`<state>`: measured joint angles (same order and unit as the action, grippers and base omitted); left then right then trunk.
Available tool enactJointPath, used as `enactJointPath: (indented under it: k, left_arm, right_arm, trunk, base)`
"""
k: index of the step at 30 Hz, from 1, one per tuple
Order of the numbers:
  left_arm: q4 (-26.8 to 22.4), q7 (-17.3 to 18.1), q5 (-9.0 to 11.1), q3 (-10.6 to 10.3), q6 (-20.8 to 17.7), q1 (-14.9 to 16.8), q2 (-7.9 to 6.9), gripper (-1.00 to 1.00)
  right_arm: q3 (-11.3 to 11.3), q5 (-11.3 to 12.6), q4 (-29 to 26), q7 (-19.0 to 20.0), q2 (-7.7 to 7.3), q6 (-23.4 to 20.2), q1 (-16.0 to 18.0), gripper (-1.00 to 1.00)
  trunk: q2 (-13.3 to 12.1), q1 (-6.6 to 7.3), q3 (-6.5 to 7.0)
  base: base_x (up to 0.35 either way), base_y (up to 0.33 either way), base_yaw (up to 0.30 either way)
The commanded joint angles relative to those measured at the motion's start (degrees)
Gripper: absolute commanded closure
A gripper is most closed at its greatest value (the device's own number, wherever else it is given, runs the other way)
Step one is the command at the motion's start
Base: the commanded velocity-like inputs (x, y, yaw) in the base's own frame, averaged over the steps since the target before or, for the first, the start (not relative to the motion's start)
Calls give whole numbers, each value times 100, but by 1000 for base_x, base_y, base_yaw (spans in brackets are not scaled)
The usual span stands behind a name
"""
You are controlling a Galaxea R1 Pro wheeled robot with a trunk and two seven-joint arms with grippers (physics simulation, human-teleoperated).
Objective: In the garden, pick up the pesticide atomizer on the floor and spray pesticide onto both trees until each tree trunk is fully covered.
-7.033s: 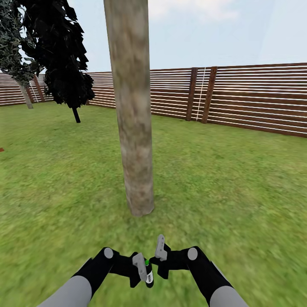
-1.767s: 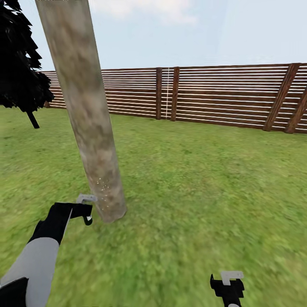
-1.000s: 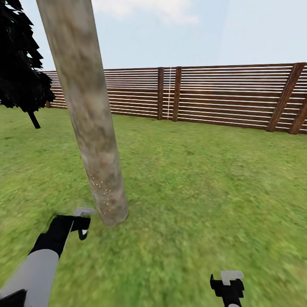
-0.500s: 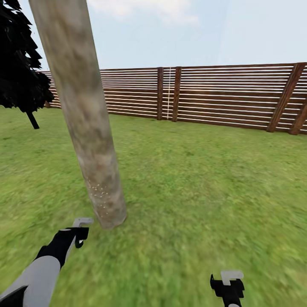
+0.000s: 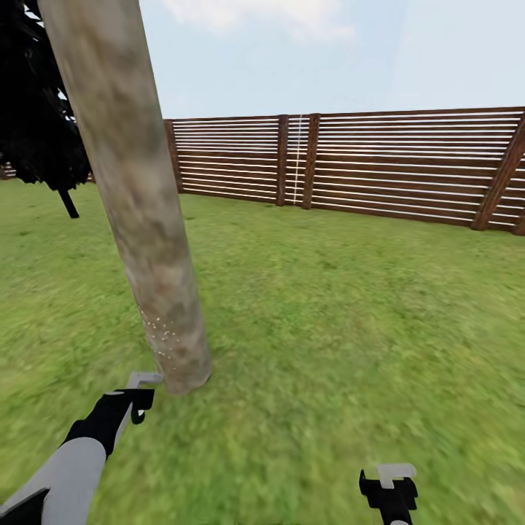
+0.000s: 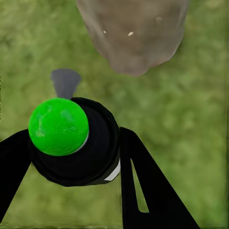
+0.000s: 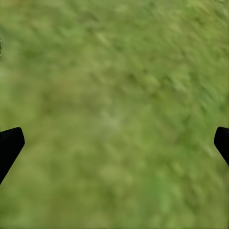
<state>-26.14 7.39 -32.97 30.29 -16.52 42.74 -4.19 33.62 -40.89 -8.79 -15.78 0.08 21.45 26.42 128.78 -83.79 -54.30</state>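
Head view: a straight, pale grey-brown mottled tree trunk (image 5: 138, 219) is rising from the green grass lawn (image 5: 328, 313), leaning slightly toward the view's upper left, with fine whitish pesticide specks (image 5: 162, 335) lying on its lowest part. The left claw (image 5: 138, 397) is hanging just beside the trunk's base, on the near left side.

Left wrist view: the left claw (image 6: 71, 157) is clamping a small dark round-bodied atomizer bottle (image 6: 90, 148), seen end-on with a bright green cap (image 6: 58, 126) facing the camera. The bottle's long axis is running along the black fingers (image 6: 143, 186), away from the camera and toward the grass; a grey nozzle tip (image 6: 65, 82) is sticking out on the side nearer the trunk (image 6: 133, 33). A strip of grass is separating the bottle from the trunk's foot, where two or three white specks (image 6: 130, 34) are showing.

The right claw (image 5: 390, 485) is hanging low over bare lawn, well apart from the trunk; in the right wrist view its fingertips (image 7: 10, 145) are standing wide apart over grass.

Open lawn is stretching ahead and to the right as far as the brown horizontal-slat wooden fence (image 5: 408, 168). A narrow near-black tree (image 5: 40, 124) is standing far left.
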Motion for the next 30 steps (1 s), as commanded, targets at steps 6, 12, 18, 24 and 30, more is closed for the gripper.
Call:
enactJointPath:
  k: [6, 12, 18, 24, 30]
  left_arm:
    - [-12, 36, -60, 47, -5, 6, 101, 100]
    - [-14, 3, -62, 47, 8, 6, 151, 100]
    - [-40, -9, -60, 49, 8, 6, 143, 100]
    - [-71, -14, -60, 56, -7, 6, 138, 100]
    - [-88, -2, -60, 81, -103, 8, 138, 100]
  right_arm:
    - [40, -36, 0, -37, -19, 22, -5, -100]
    - [46, -33, -4, -47, -25, 26, -13, -100]
    - [40, -34, -1, -46, -24, 23, -14, -100]
    - [40, -33, 0, -46, -1, 25, -14, -100]
    - [40, -34, 0, -44, 1, 26, -14, -100]
  trunk:
    - [2, 2, -5]
    - [2, 2, -5]
    - [2, 2, -5]
    - [2, 2, -5]
    - [2, 2, -5]
  base:
    - [-113, -268, 127]
    - [-9, -271, 2]
    - [0, -274, 0]
    - [0, -274, 112]
    - [0, -274, 273]
